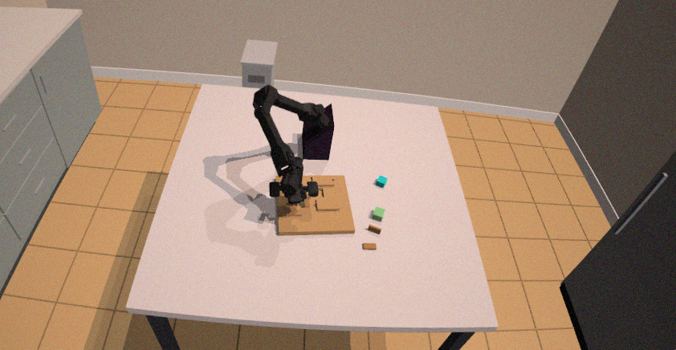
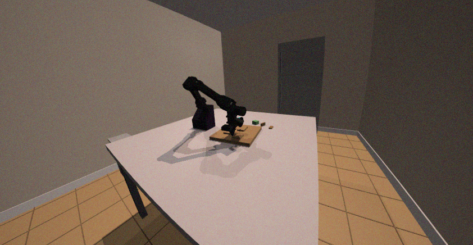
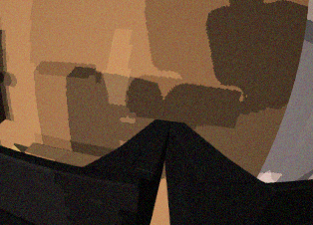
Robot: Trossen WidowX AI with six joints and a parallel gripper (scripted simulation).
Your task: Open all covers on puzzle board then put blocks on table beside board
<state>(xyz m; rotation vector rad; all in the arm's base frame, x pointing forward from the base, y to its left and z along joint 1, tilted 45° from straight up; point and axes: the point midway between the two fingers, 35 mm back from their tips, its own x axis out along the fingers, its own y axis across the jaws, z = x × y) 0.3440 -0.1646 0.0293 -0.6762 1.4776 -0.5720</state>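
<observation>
White table, puzzle board lying flat

2 blocks on tbl, R of puzzle brd.

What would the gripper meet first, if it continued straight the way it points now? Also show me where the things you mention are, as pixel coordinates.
Most likely the wooden puzzle board [image 1: 338, 222] [image 2: 254, 137], directly under the closed gripper [image 1: 294, 201] [image 2: 232, 134] [image 3: 169, 122]; whether a cover lies between, I cannot tell.
</observation>
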